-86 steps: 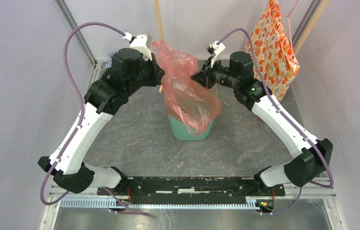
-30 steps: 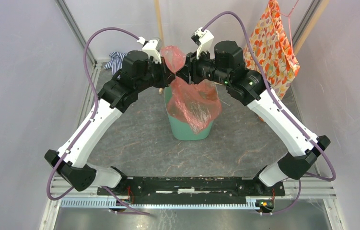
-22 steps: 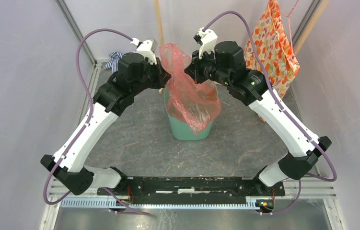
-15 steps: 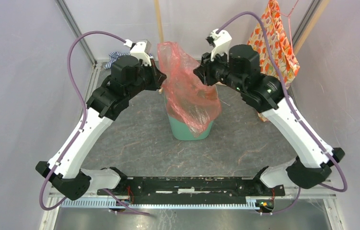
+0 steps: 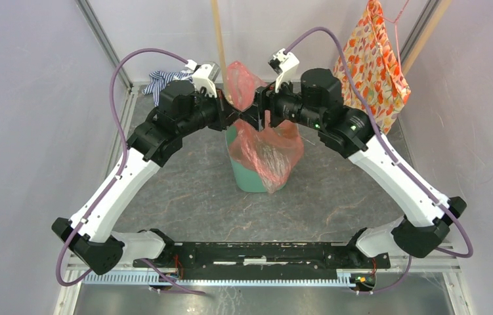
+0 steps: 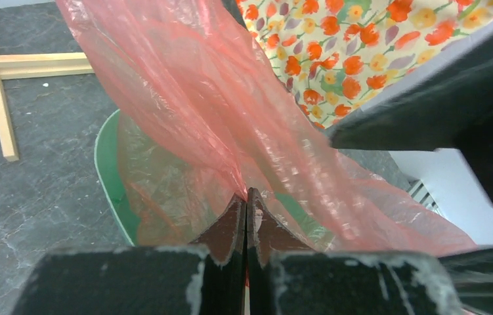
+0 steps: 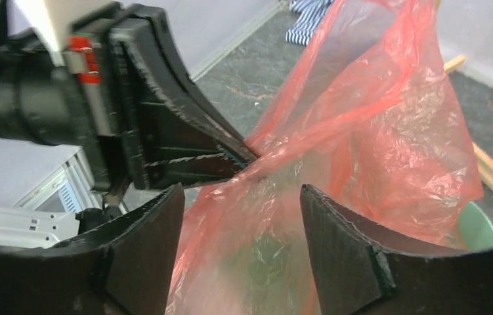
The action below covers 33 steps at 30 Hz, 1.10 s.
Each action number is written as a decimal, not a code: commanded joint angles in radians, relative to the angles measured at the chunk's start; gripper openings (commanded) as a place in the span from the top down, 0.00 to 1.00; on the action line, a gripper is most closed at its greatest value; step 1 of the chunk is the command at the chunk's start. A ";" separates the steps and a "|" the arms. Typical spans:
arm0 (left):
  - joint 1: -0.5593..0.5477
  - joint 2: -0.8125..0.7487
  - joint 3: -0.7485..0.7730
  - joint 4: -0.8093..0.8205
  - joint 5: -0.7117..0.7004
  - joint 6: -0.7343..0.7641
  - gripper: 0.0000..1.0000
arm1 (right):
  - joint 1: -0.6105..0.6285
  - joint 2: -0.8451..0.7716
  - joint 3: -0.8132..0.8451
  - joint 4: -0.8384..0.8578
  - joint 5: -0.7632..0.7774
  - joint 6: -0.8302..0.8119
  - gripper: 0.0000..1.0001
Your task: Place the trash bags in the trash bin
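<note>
Now the two arms meet above the bin (image 5: pixel 250 178), which stands upright on the dark surface (image 5: pixel 191 190) between them. The left end effector (image 5: pixel 230 113) is closed on the bag (image 5: pixel 266 147). In the left wrist view its jaws are pressed together at the left end effector (image 6: pixel 247 197), and a fold of the thin red film is pinched there. The right end effector (image 5: pixel 251 111) is open. In the right wrist view its jaws stand wide apart at the right end effector (image 7: pixel 240 216), with the bag (image 7: pixel 375 131) spread in the gap between them. The two end effectors are very near each other, tip against tip.

One part of the bag rises above the end effectors. The larger part hangs down over the mouth of the bin and along its front side, outside the wall. In the left wrist view some film of the bag (image 6: pixel 197 98) lies within the green rim of the bin (image 6: pixel 106 170).

A floral cloth (image 5: pixel 375 65) hangs at the far right. A striped cloth (image 5: pixel 161 80) lies at the far left, and a wooden stick (image 5: pixel 216 33) stands behind the bin.
</note>
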 commanded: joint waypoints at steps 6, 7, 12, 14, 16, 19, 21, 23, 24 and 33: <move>-0.007 0.003 -0.015 0.109 0.098 -0.015 0.98 | 0.001 -0.002 -0.042 0.093 0.052 0.069 0.20; -0.007 0.003 -0.017 0.113 0.099 -0.017 0.98 | 0.002 0.001 -0.039 0.090 0.053 0.070 0.20; -0.009 0.006 -0.021 0.119 0.100 -0.016 0.98 | 0.003 0.019 -0.033 0.088 0.021 0.086 0.21; -0.009 0.006 -0.026 0.125 0.109 -0.016 0.98 | 0.008 0.019 -0.038 0.097 0.012 0.091 0.22; -0.011 0.005 -0.030 0.134 0.114 -0.020 0.98 | 0.010 0.017 -0.045 0.105 0.015 0.097 0.21; -0.011 0.006 -0.035 0.146 0.121 -0.026 0.98 | 0.010 0.014 -0.067 0.133 -0.007 0.110 0.24; -0.011 0.006 -0.038 0.150 0.122 -0.027 0.98 | 0.010 0.017 -0.076 0.140 -0.016 0.115 0.29; -0.011 0.003 -0.040 0.150 0.118 -0.027 0.98 | 0.009 0.015 -0.082 0.138 -0.012 0.111 0.41; -0.011 0.000 -0.042 0.148 0.109 -0.027 0.98 | 0.010 0.012 -0.083 0.132 -0.005 0.107 0.50; -0.011 -0.035 -0.005 0.005 -0.082 -0.018 0.98 | 0.011 -0.040 -0.031 0.001 0.177 0.019 1.00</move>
